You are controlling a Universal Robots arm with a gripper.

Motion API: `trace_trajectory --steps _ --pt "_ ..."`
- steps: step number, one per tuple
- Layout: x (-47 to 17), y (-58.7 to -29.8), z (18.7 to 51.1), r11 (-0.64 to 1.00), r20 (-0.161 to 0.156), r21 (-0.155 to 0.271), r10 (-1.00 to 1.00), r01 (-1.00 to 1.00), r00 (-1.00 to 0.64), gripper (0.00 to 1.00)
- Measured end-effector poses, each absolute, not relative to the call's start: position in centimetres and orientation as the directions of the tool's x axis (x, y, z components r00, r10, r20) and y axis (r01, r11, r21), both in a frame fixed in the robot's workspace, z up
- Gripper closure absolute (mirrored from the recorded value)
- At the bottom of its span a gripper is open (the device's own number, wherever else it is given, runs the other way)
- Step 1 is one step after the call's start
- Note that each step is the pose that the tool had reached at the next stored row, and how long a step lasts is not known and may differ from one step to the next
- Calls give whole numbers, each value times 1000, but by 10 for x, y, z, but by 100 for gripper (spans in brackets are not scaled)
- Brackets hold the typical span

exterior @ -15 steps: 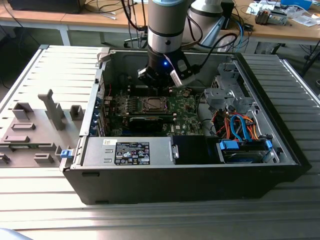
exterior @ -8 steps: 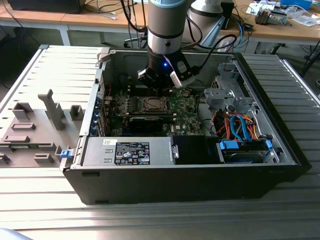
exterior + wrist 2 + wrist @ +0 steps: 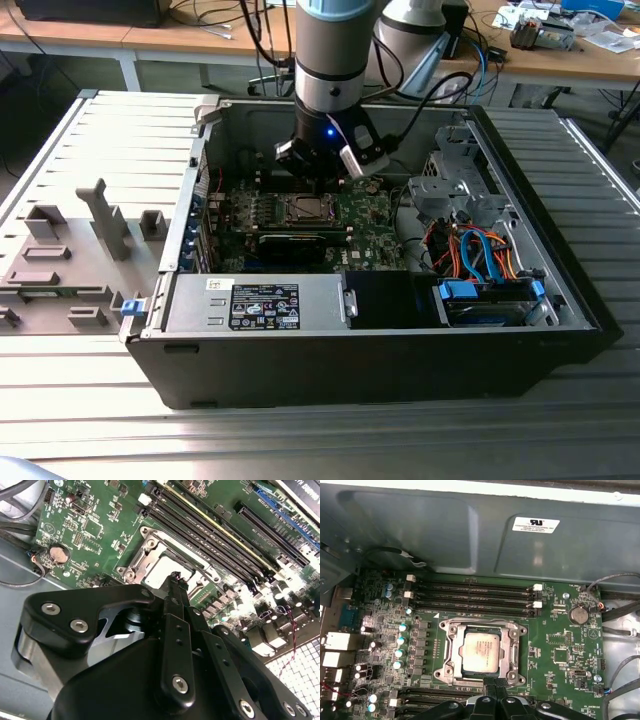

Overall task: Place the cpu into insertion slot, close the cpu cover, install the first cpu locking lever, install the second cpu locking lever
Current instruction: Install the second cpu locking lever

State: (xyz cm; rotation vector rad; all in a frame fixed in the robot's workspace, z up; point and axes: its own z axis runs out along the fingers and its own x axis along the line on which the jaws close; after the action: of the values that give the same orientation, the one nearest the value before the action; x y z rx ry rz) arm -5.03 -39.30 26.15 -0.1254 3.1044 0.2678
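The cpu [image 3: 480,651] already sits in the insertion slot [image 3: 449,652] at lower centre of the first wrist view, with the cpu cover [image 3: 511,647] lying flat around it. The gripper [image 3: 490,682] hangs right at the socket's near edge – fingers pinched together, nothing between them. In the exterior view it hovers mid-frame over the motherboard [image 3: 365,215] – inside the open computer case [image 3: 350,350].

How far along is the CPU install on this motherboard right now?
Done: the small square silvery-topped cpu lies seated, and the thin silvery metal cpu cover looks closed flat around it. In hand: the black gripper holds nothing, and its shut fingers sit at the cover's edge. Left: I cannot tell whether the levers are latched.
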Motion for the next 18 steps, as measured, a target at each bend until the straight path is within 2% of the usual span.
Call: trace_trajectory --steps 11,18 --pt "-54 -394 255 982 -30 170 -78 -82 -996 89" --pt "-68 -408 248 982 -30 170 -78 -82 -996 89"
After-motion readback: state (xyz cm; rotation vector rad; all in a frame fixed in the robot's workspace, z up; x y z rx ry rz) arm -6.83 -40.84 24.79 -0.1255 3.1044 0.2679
